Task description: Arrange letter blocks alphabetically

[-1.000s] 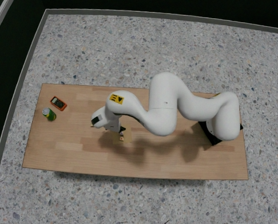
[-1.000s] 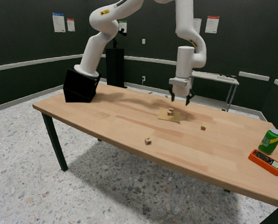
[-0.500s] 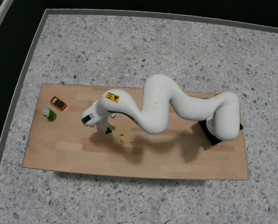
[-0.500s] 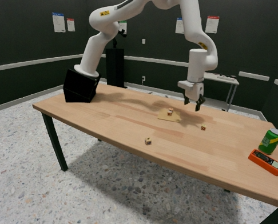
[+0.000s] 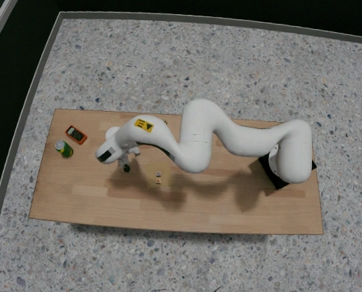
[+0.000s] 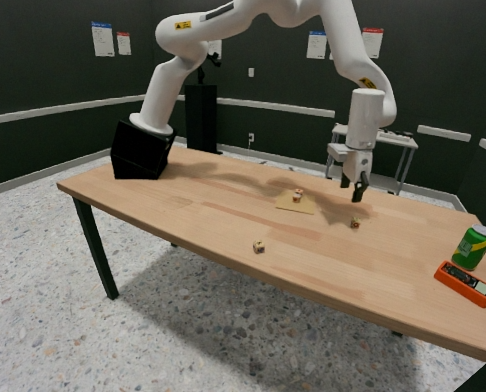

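The tan mat [image 6: 296, 203] lies mid-table, and also shows in the overhead view [image 5: 161, 175]. Two small lettered blocks sit on it, close together [image 6: 298, 195]; overhead they are one [image 5: 158, 173] beside the other [image 5: 158, 181]. A third block [image 6: 355, 222] lies on the bare wood just past the mat, toward the can. A fourth block [image 6: 258, 246] [image 5: 165, 121] lies alone near the table's long edge, and shows overhead as a speck. The letters are too small to read. My gripper [image 6: 352, 190] is open and empty, pointing down, a little above the third block; overhead [image 5: 125, 167] it hides that block.
A green can [image 6: 472, 246] and an orange meter [image 6: 464, 283] lie at the table end far from the base, also seen overhead as can [image 5: 64, 148] and meter [image 5: 76, 134]. The black base mount [image 6: 138, 150] stands at the other end.
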You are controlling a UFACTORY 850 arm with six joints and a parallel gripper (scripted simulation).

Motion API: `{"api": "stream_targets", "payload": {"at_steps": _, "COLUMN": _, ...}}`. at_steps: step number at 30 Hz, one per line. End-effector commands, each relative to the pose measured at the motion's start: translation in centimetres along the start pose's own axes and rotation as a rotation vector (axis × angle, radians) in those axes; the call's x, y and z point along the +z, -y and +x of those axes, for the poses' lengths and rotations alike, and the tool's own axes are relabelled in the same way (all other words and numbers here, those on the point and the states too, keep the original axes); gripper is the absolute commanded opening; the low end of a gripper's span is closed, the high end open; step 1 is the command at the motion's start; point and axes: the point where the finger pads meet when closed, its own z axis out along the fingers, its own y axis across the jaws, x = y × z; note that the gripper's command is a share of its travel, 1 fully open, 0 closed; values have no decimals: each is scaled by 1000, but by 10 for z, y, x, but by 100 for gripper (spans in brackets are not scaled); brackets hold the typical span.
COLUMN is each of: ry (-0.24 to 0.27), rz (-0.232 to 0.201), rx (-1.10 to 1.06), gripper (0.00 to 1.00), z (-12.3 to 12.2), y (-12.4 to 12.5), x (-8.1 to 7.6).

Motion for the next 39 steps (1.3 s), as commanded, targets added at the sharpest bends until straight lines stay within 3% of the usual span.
{"api": "stream_targets", "payload": {"at_steps": 1, "ry": -47, "rz": 5, "rx": 69, "gripper": 100, "z": -6, "y": 7, "x": 0}}
{"api": "stream_targets", "payload": {"at_steps": 10, "ry": -65, "rz": 41, "rx": 343, "gripper": 100, "z": -21, "y": 36, "x": -2}}
{"api": "stream_targets", "payload": {"at_steps": 21, "ry": -69, "rz": 53, "rx": 409, "gripper": 100, "z": -24, "y": 43, "x": -2}}
{"api": "stream_targets", "payload": {"at_steps": 22, "ry": -69, "rz": 53, "rx": 409, "gripper": 64, "z": -24, "y": 43, "x": -2}}
{"api": "stream_targets", "payload": {"at_steps": 39, "ry": -69, "rz": 53, "rx": 409, "gripper": 64, "z": -24, "y": 43, "x": -2}}
